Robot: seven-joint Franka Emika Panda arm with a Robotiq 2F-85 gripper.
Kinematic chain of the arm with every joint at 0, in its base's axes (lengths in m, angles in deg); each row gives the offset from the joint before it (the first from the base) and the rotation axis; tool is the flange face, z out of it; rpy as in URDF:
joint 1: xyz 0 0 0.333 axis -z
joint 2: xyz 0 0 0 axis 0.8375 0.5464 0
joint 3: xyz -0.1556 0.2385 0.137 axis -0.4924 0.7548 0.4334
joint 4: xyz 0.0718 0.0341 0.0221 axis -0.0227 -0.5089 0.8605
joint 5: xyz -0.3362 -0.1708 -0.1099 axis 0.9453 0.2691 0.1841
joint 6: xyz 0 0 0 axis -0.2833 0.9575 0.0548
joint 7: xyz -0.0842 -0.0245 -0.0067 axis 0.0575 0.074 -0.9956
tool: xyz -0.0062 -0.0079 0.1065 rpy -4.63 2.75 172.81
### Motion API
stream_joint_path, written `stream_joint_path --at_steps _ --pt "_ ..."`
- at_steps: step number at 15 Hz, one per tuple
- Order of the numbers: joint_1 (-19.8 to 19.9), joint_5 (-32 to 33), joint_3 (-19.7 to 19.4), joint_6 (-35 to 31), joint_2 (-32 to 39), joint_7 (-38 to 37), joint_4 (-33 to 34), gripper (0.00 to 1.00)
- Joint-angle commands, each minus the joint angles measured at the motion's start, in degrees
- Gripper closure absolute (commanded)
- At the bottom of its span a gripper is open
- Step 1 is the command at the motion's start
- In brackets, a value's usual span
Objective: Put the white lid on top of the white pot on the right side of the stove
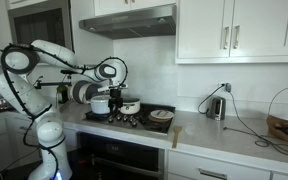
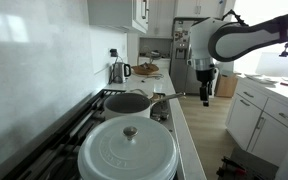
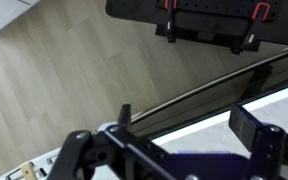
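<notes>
Step in hand: approach. My end effector (image 2: 204, 92) hangs beyond the front edge of the worktop (image 1: 229, 137), over the floor (image 3: 64, 70) and well apart from the stove (image 2: 81, 115). In the wrist view its fingers (image 3: 252, 128) stand wide apart with nothing between them.

The white lid (image 2: 129, 143) sits on a large white pot (image 2: 124, 168) at the near end of the stove. I cannot tell whether that is the right-side pot. If it is not, I judge the task not yet begun.

The next move calls for travelling in over the stove, descending on the lid's 1 central knob (image 2: 130, 131) and closing squarely.

Writing: no brand or label is legible in any view.
</notes>
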Motion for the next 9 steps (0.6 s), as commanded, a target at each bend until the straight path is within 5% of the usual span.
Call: stream_joint_path --at_steps 1,9 --pt "-1.97 -0.49 -0.46 4.62 0.76 2.57 7.41 0.00" --pt "-2.81 0.04 -0.15 1.27 9.38 2.55 22.73 0.00"
